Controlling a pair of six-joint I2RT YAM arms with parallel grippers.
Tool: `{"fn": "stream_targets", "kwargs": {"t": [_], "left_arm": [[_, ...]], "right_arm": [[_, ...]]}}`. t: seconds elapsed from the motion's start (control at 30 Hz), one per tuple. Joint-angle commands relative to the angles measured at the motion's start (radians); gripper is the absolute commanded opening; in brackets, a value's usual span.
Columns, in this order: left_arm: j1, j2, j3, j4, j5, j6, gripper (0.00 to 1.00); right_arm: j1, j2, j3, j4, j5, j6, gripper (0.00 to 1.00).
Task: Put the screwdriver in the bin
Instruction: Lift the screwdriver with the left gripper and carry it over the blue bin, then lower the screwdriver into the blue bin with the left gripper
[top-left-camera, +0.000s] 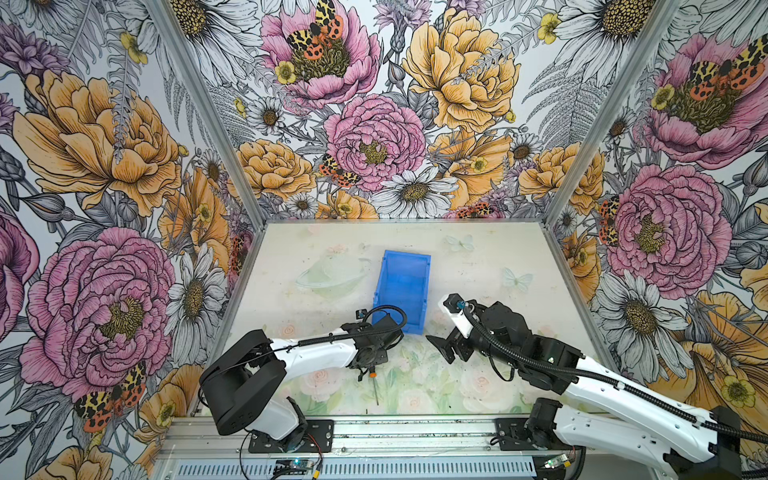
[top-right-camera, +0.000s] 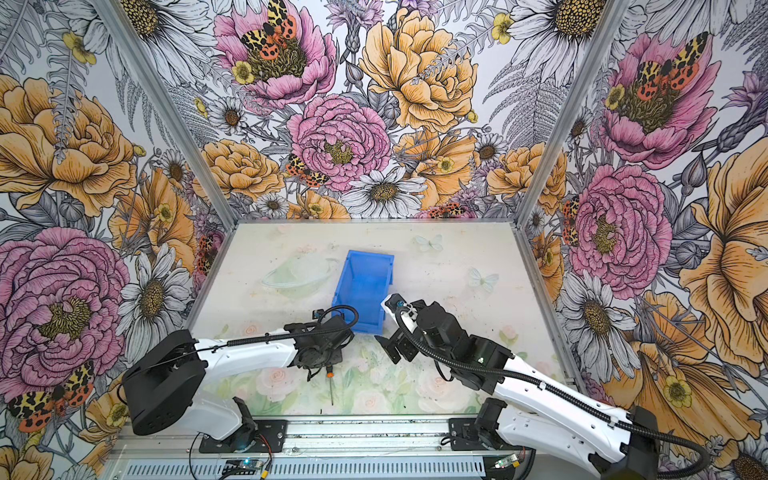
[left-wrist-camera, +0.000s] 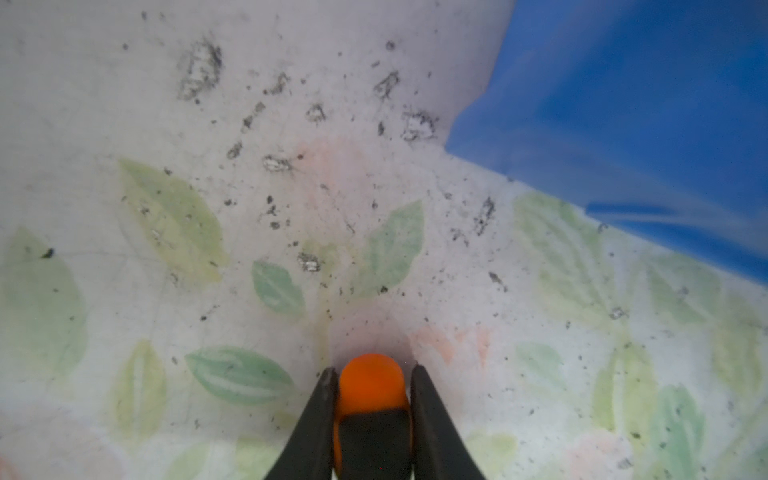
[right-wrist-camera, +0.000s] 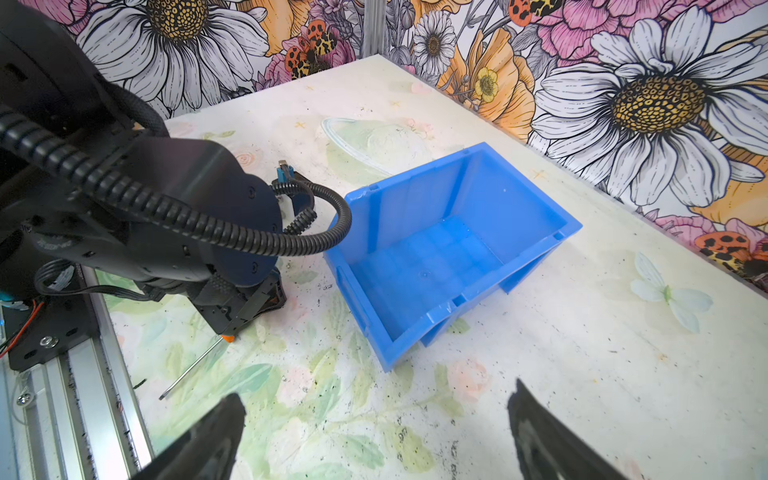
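The screwdriver (top-left-camera: 376, 388) is held just above the table mat near the front, its thin shaft pointing toward the front rail. My left gripper (left-wrist-camera: 374, 370) is shut on its black and orange handle (left-wrist-camera: 371, 384), one black finger on each side. In both top views the left gripper (top-left-camera: 368, 371) points down at the mat and hides most of the handle. The blue bin (top-left-camera: 401, 291) stands empty mid-table, just beyond the left wrist. My right gripper (right-wrist-camera: 376, 392) hangs open above the mat, off the bin's near right corner (right-wrist-camera: 388, 365), with nothing between its fingers.
An aluminium rail (top-left-camera: 374, 432) with both arm bases runs along the table's front edge. Floral walls close the back and both sides. The left arm's black cable loop (right-wrist-camera: 332, 232) sits close to the bin's wall. The mat (right-wrist-camera: 582, 353) is speckled with dark marks.
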Motion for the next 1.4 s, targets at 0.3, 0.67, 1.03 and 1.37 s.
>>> {"fn": "stream_targets", "kwargs": {"t": [0.3,0.67,1.03,1.37], "left_arm": [[-0.018,-0.078,0.049,-0.017,-0.034,0.076,0.00],[0.026,-0.106,0.279,-0.046,-0.117,0.258,0.00],[0.160,0.151,0.610,-0.049,-0.045,0.507,0.00],[0.216,0.384,0.802,-0.047,-0.032,0.583,0.00]], "right_arm": [[0.004,-0.010,0.030,0.016,0.023,-0.016,1.00],[-0.016,-0.008,0.032,0.028,0.031,-0.030,1.00],[-0.079,-0.046,0.014,0.027,0.061,0.001,0.99],[-0.124,-0.074,-0.005,0.022,0.086,0.023,0.99]]}}
